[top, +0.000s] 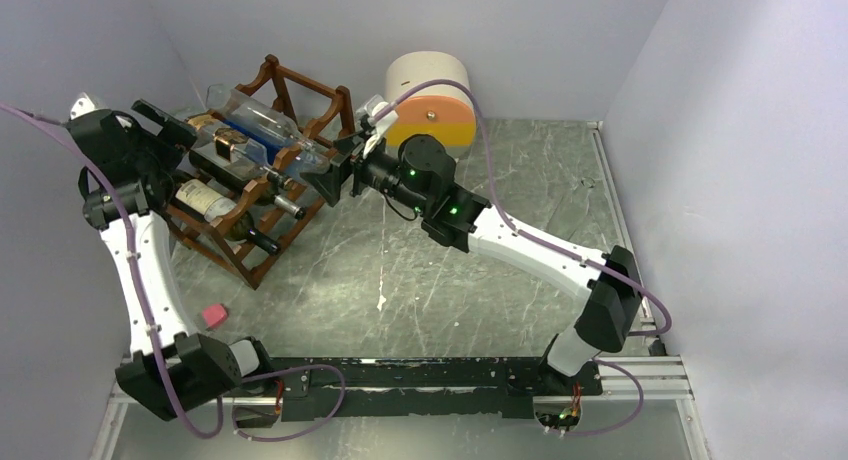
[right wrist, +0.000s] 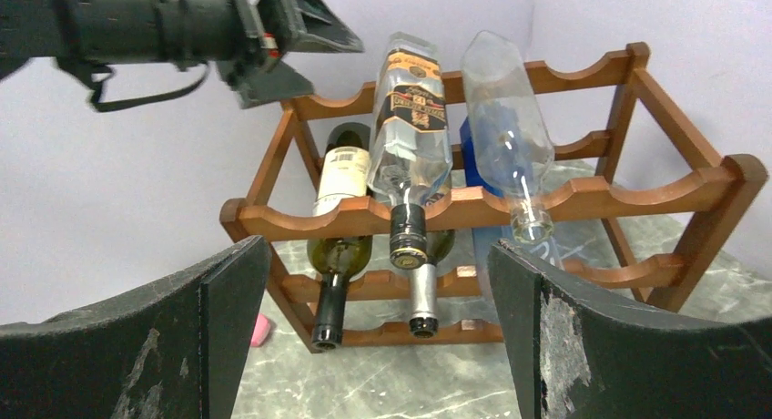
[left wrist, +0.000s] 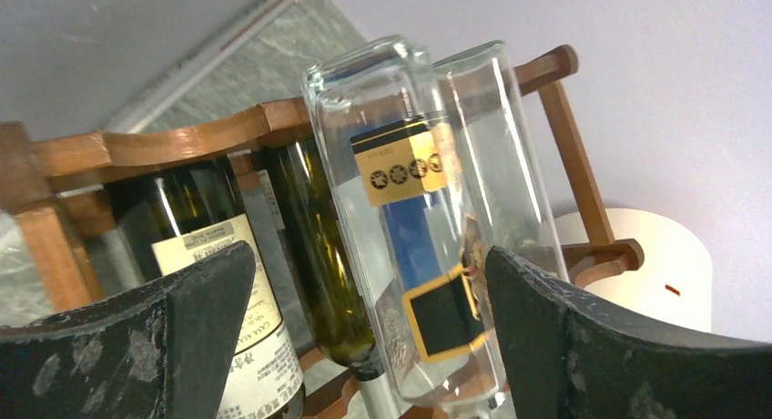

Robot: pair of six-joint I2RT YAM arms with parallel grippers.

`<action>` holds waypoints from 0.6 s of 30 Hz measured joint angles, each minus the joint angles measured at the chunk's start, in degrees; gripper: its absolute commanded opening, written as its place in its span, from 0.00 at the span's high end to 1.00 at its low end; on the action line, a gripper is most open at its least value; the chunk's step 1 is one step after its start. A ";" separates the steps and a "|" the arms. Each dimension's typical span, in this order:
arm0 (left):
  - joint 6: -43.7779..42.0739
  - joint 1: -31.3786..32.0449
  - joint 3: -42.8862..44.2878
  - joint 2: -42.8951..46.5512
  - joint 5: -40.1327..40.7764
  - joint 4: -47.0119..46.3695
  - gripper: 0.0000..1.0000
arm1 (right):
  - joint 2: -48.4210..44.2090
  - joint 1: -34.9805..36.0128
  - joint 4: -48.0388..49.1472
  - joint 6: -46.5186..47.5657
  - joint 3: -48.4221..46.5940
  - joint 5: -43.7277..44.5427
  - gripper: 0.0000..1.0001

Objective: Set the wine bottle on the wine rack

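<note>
So the wine bottle (right wrist: 414, 118), taken here to be the clear one with the black-and-gold label, was found already laid on the top tier of the wine rack (right wrist: 637, 196). Its neck was dropped into a scallop of the neck-side rail, with the cap poking out past it. A second clear bottle (right wrist: 505, 132) with blue showing through was laid right beside it on the same tier, a bit askew. Dark green bottles (right wrist: 339, 250) were stored on the tier below.

Step-wise, the placing looked pretty much done, and the letting-go stage was judged to be the one in hand. The left gripper (left wrist: 370, 253) was on the move at the base side of the rack at top-tier height. Its claw was spread wide around the bottle bases with nothing pinched, and no pad could be seen touching glass. What was called for next, probably: the left arm to be backed straight away from the rack so that no base got nudged off its rail.

The left arm was reared up and folded over toward the rack's base side. The right arm was stretched out to the rack's neck side, with the right gripper (right wrist: 378, 246) aimed at the necks, spread wide too, nothing held.
</note>
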State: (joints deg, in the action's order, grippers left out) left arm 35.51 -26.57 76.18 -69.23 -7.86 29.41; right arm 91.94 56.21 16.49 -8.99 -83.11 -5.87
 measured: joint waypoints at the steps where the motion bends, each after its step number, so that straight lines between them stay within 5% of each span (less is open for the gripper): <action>1: -0.70 0.00 0.61 0.63 0.22 0.50 0.00 | -0.11 0.00 -0.04 -0.02 0.00 0.66 0.07; 12: -8.41 0.68 3.93 10.19 -6.27 3.45 0.04 | -0.02 -3.45 -1.88 -4.35 0.00 4.87 0.10; 18: -15.52 11.52 2.60 13.00 -15.58 1.79 0.03 | 1.73 -9.68 -2.32 -10.51 0.02 3.04 0.14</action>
State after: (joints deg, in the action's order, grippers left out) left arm 19.99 -15.05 78.78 -56.23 -23.44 31.20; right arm 93.67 46.52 14.17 -19.51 -83.09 -2.83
